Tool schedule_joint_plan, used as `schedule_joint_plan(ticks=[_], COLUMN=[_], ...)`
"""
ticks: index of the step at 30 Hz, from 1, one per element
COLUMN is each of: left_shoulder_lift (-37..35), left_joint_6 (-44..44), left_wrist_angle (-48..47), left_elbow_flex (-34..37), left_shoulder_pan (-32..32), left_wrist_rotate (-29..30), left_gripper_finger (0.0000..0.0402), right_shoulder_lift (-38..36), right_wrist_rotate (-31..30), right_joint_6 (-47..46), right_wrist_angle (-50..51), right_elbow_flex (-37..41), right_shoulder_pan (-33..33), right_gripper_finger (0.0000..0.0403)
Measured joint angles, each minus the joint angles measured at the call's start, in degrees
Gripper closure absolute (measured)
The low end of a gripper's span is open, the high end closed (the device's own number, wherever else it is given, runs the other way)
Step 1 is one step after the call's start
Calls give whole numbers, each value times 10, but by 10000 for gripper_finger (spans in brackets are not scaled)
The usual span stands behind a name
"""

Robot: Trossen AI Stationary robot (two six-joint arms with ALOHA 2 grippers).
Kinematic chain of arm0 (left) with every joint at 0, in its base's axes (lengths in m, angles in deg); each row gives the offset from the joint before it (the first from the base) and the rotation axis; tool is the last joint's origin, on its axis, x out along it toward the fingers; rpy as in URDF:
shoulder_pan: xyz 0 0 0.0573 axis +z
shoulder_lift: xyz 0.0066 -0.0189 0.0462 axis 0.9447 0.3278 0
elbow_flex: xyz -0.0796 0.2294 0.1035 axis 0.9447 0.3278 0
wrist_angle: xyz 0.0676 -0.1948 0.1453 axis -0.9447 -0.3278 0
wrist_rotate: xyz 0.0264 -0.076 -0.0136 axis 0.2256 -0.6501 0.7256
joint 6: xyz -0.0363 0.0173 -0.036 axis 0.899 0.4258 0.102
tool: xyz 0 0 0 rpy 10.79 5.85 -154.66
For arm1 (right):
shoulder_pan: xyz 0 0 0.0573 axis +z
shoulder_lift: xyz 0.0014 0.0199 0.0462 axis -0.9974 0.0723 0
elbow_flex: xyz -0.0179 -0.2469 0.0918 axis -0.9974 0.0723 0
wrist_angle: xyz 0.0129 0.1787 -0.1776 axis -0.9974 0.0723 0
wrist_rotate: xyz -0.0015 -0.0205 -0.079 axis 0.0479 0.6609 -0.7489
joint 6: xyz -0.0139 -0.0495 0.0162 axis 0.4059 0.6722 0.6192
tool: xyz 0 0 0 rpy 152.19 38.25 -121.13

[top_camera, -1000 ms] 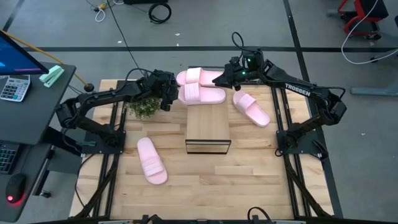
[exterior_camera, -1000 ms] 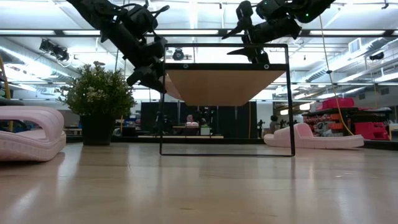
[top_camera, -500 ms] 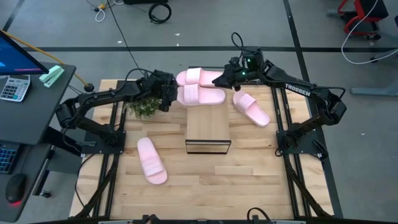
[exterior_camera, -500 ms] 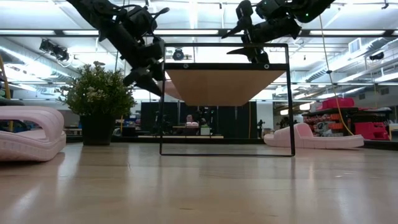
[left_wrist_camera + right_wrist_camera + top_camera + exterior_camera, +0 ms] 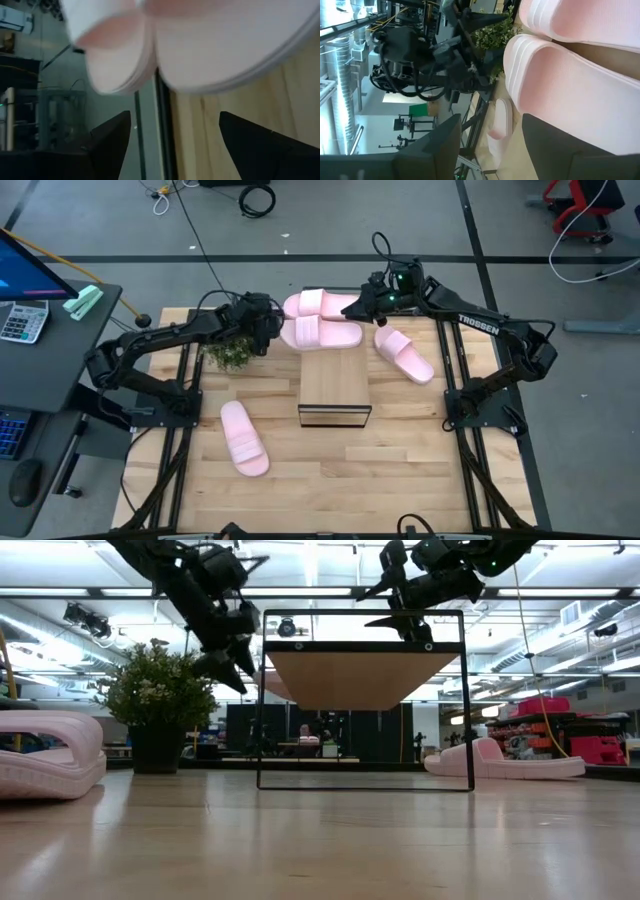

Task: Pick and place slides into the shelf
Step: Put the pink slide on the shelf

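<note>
Two pale pink slides (image 5: pixel 320 304) (image 5: pixel 324 333) lie side by side, crosswise, soles down on the far end of the shelf's wood top board (image 5: pixel 335 380). A third slide (image 5: pixel 404 355) lies on the table to the shelf's right. The last one (image 5: pixel 244 438) lies near the table's left front. My left gripper (image 5: pixel 268 332) is open and hovers just left of the shelf slides, which fill its wrist view (image 5: pixel 225 45). My right gripper (image 5: pixel 360 306) is open and hovers at their right ends (image 5: pixel 580 95), apart from them.
A small potted plant (image 5: pixel 228 352) stands on the table under my left arm, left of the shelf. The shelf's thin black frame (image 5: pixel 262 700) stands upright mid-table. Bare tabletop lies in front of the shelf (image 5: pixel 340 460). A desk with a calculator (image 5: pixel 22 320) stands off the table's left.
My left gripper has drawn back from the nearer shelf slide toward the table's left edge, leaving a gap between it and the slide. Both slides on the shelf have stayed in place. My right arm has kept still.
</note>
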Motion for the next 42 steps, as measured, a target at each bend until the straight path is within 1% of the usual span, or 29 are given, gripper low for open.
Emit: schedule_joint_plan(ticks=[6, 10, 15, 19, 23, 29, 32, 37, 42], left_shoulder_lift=[-61, -100, -138, -153, -155, -155, -155, -155, -155], left_joint_6=[15, 20, 92, 156, 216, 324, 372, 466, 606], left_wrist_angle=[-12, -28, -58, -85, -106, -119, -127, -162, -196], left_elbow_flex=[0, 0, -5, -25, -41, -46, -46, -46, -46], left_shoulder_pan=[-7, -29, -76, -124, -181, -252, -279, -321, -359], left_wrist_rotate=[0, -1, -1, 3, 32, 45, 45, 45, 51], left_gripper_finger=[96, 99, 99, 100, 100, 100, 100, 100, 106], right_shoulder_lift=[-3, -8, -31, -65, -106, -165, -188, -214, -236], right_wrist_rotate=[0, 0, -15, -61, -111, -192, -229, -289, -356], right_joint_6=[6, 8, 19, 45, 69, 79, 79, 64, 41], right_wrist_angle=[0, 1, 14, 75, 147, 229, 262, 304, 333], right_elbow_flex=[0, 0, 0, 0, 0, 0, 0, 0, 0], right_shoulder_pan=[0, 0, 4, 4, 13, 50, 78, 145, 220], right_gripper_finger=[186, 186, 186, 186, 186, 186, 186, 186, 186])
